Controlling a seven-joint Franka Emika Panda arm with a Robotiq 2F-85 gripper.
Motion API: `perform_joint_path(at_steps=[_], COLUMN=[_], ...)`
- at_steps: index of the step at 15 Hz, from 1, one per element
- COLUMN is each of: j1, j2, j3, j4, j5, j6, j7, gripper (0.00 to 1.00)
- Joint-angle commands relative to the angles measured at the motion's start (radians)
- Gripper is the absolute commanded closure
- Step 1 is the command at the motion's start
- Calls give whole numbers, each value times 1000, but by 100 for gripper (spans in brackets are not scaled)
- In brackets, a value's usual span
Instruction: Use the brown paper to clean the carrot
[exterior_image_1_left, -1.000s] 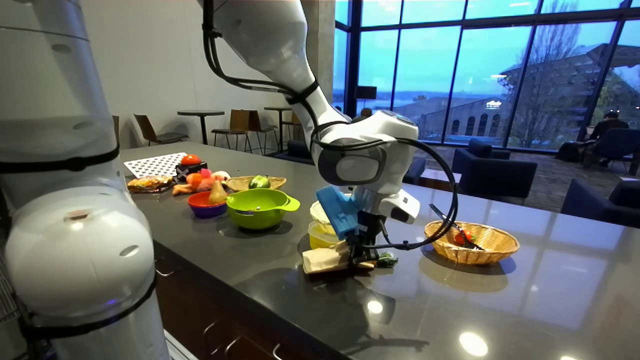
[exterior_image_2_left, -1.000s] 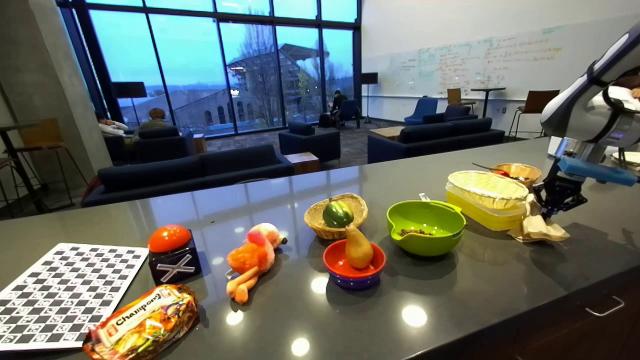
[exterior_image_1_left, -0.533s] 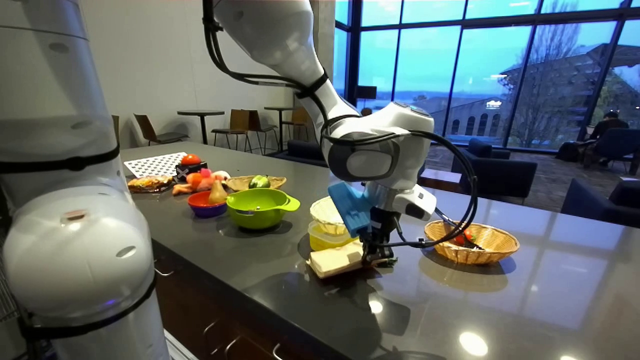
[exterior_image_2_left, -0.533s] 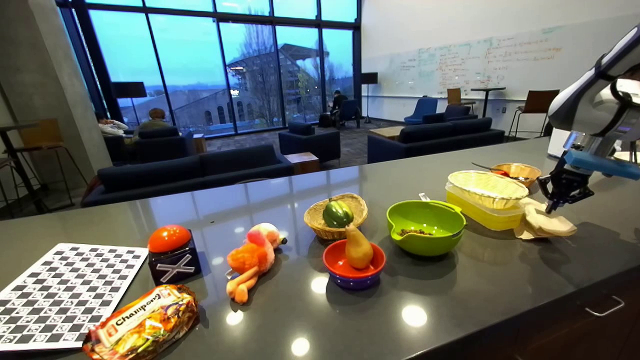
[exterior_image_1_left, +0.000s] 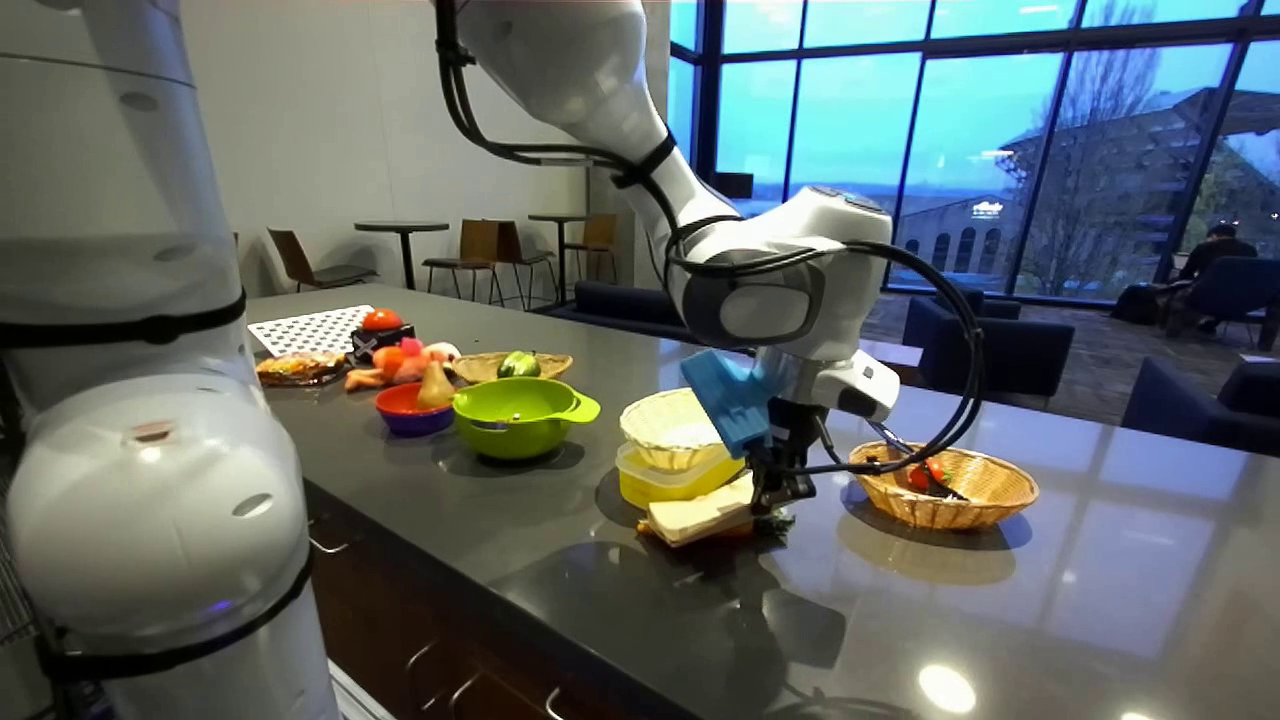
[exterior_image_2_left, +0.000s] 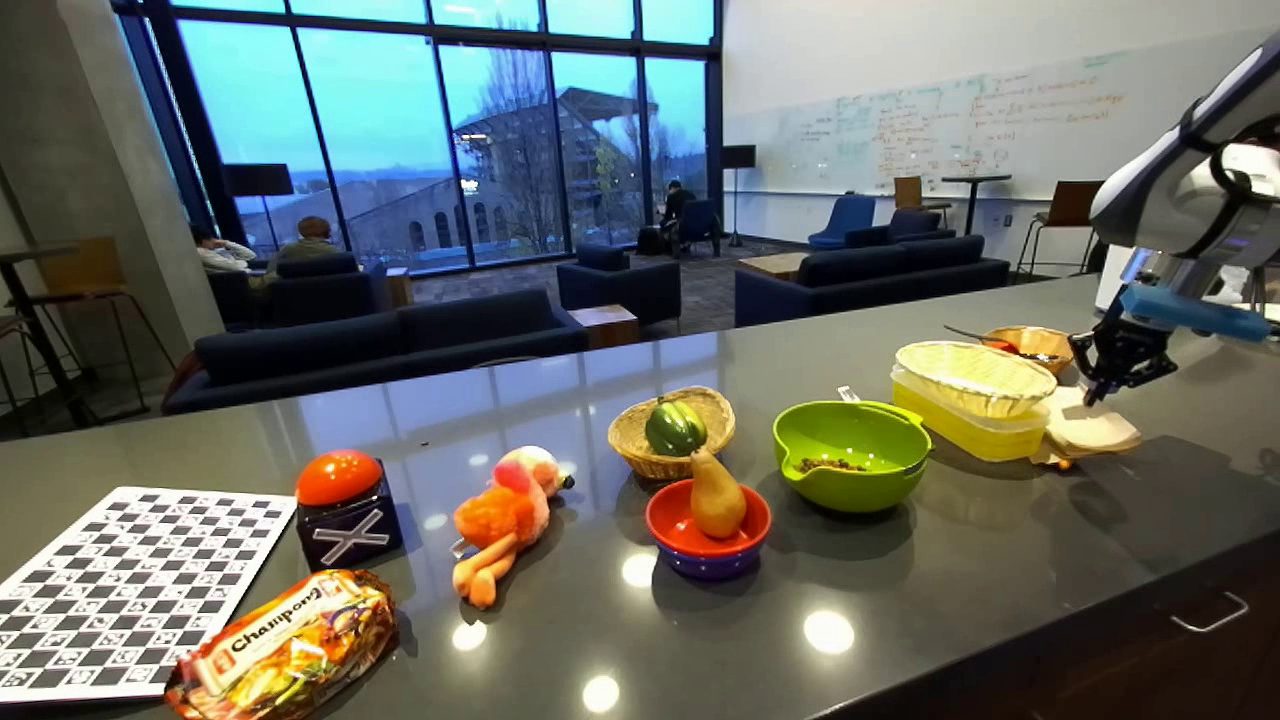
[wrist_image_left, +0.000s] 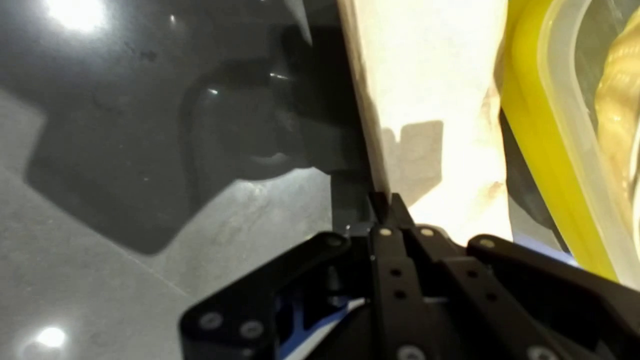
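My gripper (exterior_image_1_left: 770, 503) is shut on an edge of the brown paper (exterior_image_1_left: 700, 515), which runs into the fingertips in the wrist view. Folded and tan, the brown paper (exterior_image_2_left: 1090, 425) lies low over the counter beside the yellow tub. It covers most of the carrot. The orange tip of the carrot (exterior_image_2_left: 1065, 463) peeks out from under the paper's near side, and its leafy green top (exterior_image_1_left: 778, 524) shows just past the fingers. In the wrist view the carrot is hidden, while the paper (wrist_image_left: 450, 75) stretches away from the gripper (wrist_image_left: 389, 206).
Right beside the paper stands the yellow tub (exterior_image_1_left: 655, 487), with a pale basket (exterior_image_1_left: 675, 425) on top. A wicker basket (exterior_image_1_left: 1005, 500) holding a tomato and a black utensil is close to the gripper's far side. A green bowl (exterior_image_2_left: 850, 490) and a red bowl (exterior_image_2_left: 665, 520) are further along.
In an exterior view my gripper has moved right and a little up, and the paper has shifted along with it. An orange carrot tip now shows at the paper's end.
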Motion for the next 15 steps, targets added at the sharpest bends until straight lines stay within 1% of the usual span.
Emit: perform_joint_path(at_steps=[1,7,15], j1=[-3,-10,-8], j2=[42,77,55], j3=[7,14,25], j4=[64,118,87], j5=[27,20,29], j6=[-19,-21,-18], j7=[-8,-4,-11], gripper=[100,100,100])
